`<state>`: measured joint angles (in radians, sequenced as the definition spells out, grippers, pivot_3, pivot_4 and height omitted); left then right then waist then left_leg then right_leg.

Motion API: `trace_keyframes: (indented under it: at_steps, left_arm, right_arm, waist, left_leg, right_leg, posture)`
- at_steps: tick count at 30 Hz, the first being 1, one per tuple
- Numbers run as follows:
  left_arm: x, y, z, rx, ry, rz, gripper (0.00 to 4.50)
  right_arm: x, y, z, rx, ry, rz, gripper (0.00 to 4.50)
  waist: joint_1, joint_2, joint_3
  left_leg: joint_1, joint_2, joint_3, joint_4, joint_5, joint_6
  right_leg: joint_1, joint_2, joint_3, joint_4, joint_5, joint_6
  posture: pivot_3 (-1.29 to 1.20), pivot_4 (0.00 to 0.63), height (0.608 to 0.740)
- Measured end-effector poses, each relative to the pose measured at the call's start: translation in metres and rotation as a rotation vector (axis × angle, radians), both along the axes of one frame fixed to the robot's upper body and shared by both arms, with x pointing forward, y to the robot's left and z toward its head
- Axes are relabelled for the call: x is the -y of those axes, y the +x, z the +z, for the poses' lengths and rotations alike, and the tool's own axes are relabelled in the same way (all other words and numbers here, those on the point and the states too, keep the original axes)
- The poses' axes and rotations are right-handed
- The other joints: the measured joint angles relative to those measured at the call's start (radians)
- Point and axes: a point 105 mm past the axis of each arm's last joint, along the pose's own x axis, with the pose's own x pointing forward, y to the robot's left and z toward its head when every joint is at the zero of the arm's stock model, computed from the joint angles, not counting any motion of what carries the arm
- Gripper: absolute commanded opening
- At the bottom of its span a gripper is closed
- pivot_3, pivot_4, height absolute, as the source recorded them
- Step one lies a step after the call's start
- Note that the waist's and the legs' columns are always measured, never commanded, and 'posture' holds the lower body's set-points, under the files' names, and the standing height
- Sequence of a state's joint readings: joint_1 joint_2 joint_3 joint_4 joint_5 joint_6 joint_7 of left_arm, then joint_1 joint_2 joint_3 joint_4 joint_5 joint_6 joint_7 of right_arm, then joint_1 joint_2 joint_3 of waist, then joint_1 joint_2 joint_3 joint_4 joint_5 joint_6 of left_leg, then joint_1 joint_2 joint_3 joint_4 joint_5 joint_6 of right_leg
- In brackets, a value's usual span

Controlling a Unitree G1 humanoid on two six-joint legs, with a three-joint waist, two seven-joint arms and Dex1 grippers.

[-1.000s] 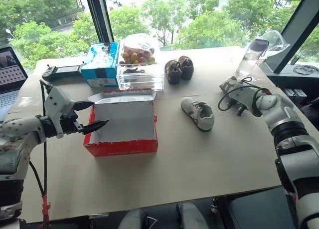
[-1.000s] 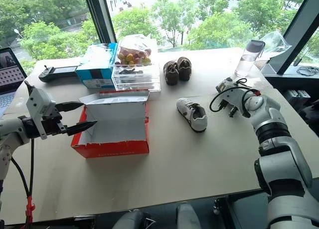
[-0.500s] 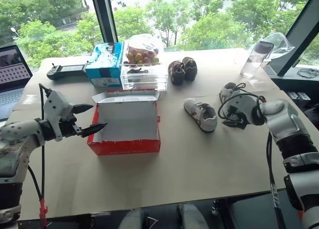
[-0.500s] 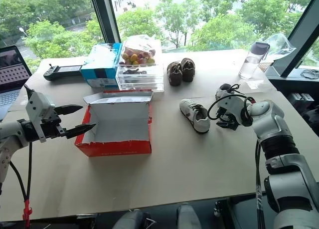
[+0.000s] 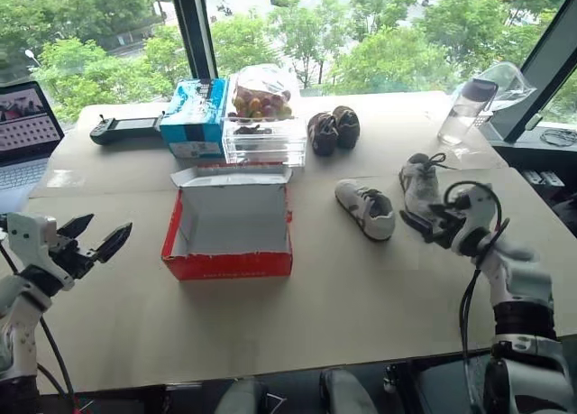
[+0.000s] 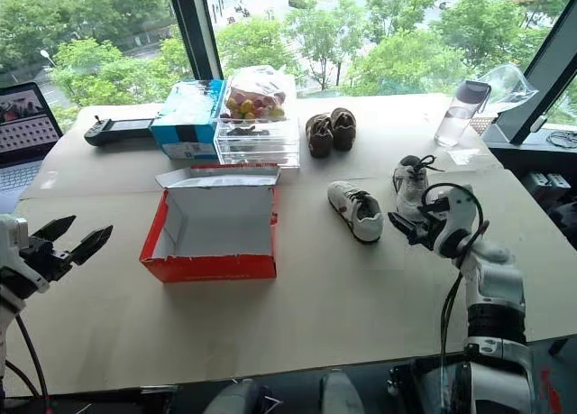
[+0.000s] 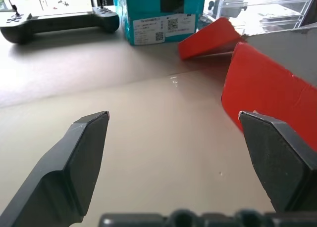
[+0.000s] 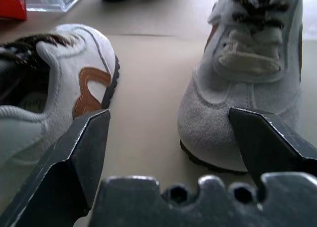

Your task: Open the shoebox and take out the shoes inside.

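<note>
The shoebox (image 5: 230, 220) sits open and empty near the middle of the tabletop (image 5: 343, 297), its lid folded back toward 12 o'clock. Both shoes (image 5: 366, 207) stand outside it on the tabletop at its 3 o'clock side, one just beyond the other, apart from each other. The right end effector (image 5: 424, 217) hovers just at the 6 o'clock end of the farther shoe, its fingers spread wide and holding nothing. The left end effector (image 5: 95, 235) hangs well off the box's 9 o'clock side, fingers also spread and empty. A dark brown pair (image 5: 330, 128) rests at 12 o'clock.
</note>
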<state>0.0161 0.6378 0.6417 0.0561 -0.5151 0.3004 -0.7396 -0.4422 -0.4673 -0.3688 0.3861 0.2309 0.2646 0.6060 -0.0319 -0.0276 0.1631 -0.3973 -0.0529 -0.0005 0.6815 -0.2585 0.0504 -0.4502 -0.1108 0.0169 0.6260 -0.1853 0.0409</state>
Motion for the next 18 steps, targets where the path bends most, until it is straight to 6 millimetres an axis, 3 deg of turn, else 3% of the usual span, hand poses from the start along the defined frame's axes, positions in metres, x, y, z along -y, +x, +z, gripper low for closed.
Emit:
trace_keyframes:
  at_steps: [3,9,13,18]
  left_arm:
    - [-0.007,-0.012,-0.006,0.037,-0.019,0.087,4.50]
    - [-0.017,-0.024,-0.019,0.069,-0.045,0.328,4.50]
    - [-0.002,-0.025,-0.025,0.080,-0.027,0.346,4.50]
    - [0.016,-0.021,-0.043,0.018,0.006,0.339,4.50]
  right_arm:
    - [0.005,-0.008,0.011,0.145,-0.044,-0.072,4.47]
    - [0.015,-0.016,0.004,0.221,-0.177,-0.248,4.47]
    - [0.007,-0.018,-0.008,0.204,-0.182,-0.251,4.47]
    - [-0.016,-0.020,-0.024,0.175,-0.180,-0.198,4.47]
  waist:
    - [0.011,0.000,0.000]
    - [0.016,0.000,0.000]
    - [0.014,0.000,0.000]
    - [0.014,0.000,0.000]
  left_leg:
    - [0.008,-0.001,0.000,0.000,0.000,0.001]
    - [0.016,0.000,0.000,-0.001,0.000,0.001]
    - [0.016,0.000,0.000,-0.001,0.000,0.001]
    - [0.020,0.001,0.000,-0.002,0.000,0.001]
  right_leg:
    - [0.010,-0.001,-0.001,-0.003,0.001,0.001]
    - [0.017,0.001,-0.001,-0.004,0.001,0.001]
    - [0.018,0.001,-0.001,-0.005,0.001,0.001]
    - [0.024,0.003,-0.001,-0.009,0.001,0.001]
  posture:
    - [0.00,0.150,0.740]
    - [0.00,0.150,0.740]
    - [0.00,0.150,0.740]
    - [0.00,0.150,0.740]
